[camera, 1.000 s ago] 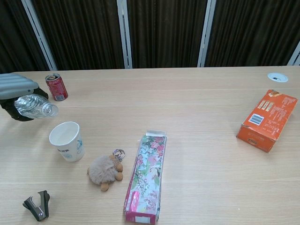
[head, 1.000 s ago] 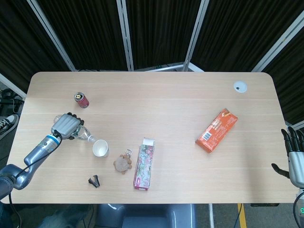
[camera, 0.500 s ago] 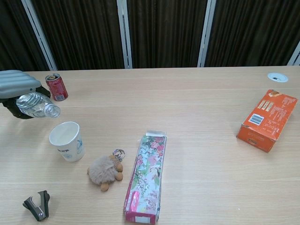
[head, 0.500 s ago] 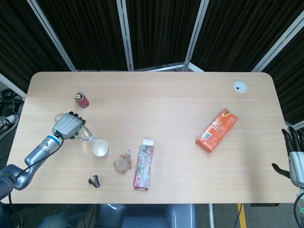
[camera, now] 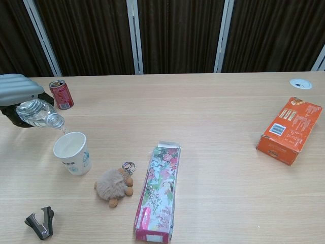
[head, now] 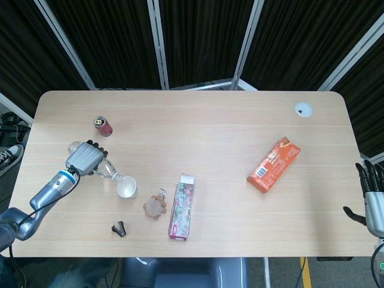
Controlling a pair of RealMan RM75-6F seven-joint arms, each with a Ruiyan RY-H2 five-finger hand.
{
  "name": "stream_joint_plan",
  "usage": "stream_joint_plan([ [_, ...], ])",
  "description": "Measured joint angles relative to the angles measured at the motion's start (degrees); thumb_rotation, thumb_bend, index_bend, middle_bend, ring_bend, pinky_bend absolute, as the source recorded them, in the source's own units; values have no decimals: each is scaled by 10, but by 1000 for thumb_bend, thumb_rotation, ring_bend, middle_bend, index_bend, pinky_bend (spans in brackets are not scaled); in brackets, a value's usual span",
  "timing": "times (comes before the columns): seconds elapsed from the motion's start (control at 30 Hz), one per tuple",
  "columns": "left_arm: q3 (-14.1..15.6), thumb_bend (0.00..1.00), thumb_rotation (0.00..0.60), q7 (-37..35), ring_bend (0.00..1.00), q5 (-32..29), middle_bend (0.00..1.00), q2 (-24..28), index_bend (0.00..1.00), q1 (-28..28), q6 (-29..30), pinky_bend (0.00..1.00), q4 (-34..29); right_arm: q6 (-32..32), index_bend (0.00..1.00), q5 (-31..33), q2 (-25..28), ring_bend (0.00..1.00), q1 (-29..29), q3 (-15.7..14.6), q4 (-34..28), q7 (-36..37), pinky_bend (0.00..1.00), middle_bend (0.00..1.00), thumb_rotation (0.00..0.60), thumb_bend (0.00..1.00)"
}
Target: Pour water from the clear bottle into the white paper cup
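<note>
Clear bottle [camera: 38,114] tilted in left robot hand [head: 84,160] over cup [camera: 72,152]

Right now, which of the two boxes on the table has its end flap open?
The flowered pink box beside the furry keychain: its far end is open. The orange box looks closed.

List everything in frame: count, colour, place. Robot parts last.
clear bottle: 1, transparent, tilted in the left hand, mouth over the cup rim
white paper cup: 1, white, upright, table's left side
soda can: 1, red, upright, behind the bottle
plush keychain: 1, tan, right of the cup
staple remover: 1, black, near left edge
floral box: 1, pink-green, lying flat, centre front
snack box: 1, orange, lying flat, right side
cable grommet: 1, white, far right corner
table: 1, light wood
left hand: grips the bottle
right hand: off the table's right edge, holds nothing
</note>
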Motion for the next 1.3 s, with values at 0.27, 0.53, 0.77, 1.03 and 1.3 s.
stream_joint_plan([
  [0.27,1,413,600,7,347,6,500,0,535,0,9,364,4,2,0,0,1,0,-1,1,-1,0,0,0,600,0],
  [0.53,3,415,600,13,347,9,500,-6,536,1,13,364,7,4,0,-1,1,0,-2,0,-2,0,0,0,600,0],
  [0.77,3,413,600,13,348,10,500,-9,536,2,17,363,11,4,0,-2,2,0,-3,0,-2,-1,0,0,600,0],
  [1.03,4,414,600,-14,348,9,502,-12,538,4,20,364,10,4,0,-1,1,0,-3,0,-3,-2,0,0,600,0],
  [1.3,7,413,600,-104,347,18,501,-14,538,7,36,364,20,3,0,-1,1,0,-3,0,-2,-3,0,0,600,0],
])
